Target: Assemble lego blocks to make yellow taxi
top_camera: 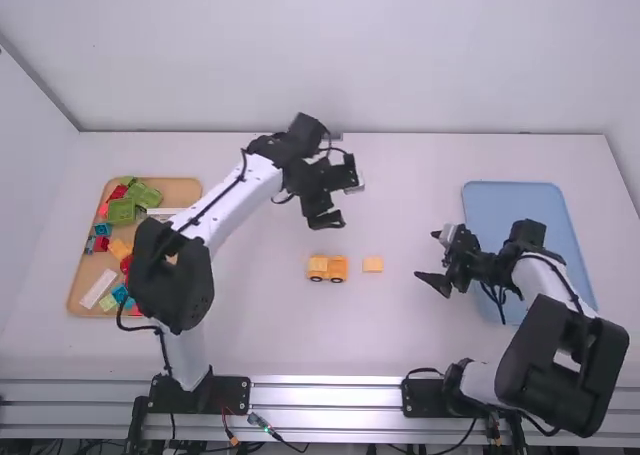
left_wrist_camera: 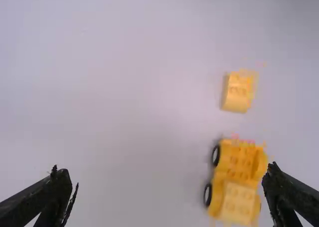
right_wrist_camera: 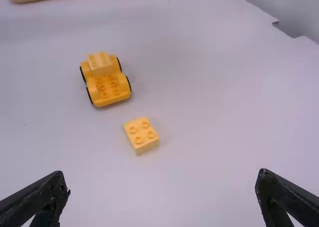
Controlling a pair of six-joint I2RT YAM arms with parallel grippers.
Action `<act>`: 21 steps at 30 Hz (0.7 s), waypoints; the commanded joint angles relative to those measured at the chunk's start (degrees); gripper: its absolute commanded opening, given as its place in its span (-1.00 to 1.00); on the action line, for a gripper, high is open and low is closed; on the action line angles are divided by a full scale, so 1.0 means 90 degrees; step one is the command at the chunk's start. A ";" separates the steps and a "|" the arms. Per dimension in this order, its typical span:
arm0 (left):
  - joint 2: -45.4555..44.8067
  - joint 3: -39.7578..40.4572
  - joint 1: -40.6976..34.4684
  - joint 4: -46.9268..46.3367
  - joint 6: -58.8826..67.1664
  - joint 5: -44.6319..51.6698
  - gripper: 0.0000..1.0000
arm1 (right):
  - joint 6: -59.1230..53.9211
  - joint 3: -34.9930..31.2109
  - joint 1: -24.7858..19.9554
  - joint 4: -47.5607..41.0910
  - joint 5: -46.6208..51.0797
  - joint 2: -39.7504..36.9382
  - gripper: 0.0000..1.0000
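In the middle of the high view, the yellow wheeled toy-car base (top_camera: pixel 327 267) stands on the white table (top_camera: pixel 260 325), one paler yellow block (right_wrist_camera: pixel 100 63) mounted at its end farther from the loose square yellow four-stud block (right_wrist_camera: pixel 141 135). That loose block lies just beside the base, studs up, on its right in the high view.

The left gripper (top_camera: pixel 352 203) hangs above the base, toward the upper middle of the frame, its fingers spread wide with nothing between them. The right gripper (top_camera: pixel 428 255), right of the loose block, also has its fingers well apart and empty.

The next move is probably to pick up the loose block and press it onto the base's bare studs. If the left gripper came straight down, a finger could land on the base, since the base lies off toward one finger rather than centred. The free wheels could let the base roll when pushed. A skewed grip on the small block could turn it, leaving studs misaligned, and both arms converging here could knock fingers.
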 commanded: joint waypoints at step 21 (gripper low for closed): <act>-0.0986 -0.3133 0.2278 0.2919 -0.0712 0.0913 0.98 | 0.3973 0.1222 0.4456 0.1056 0.5153 0.0330 0.98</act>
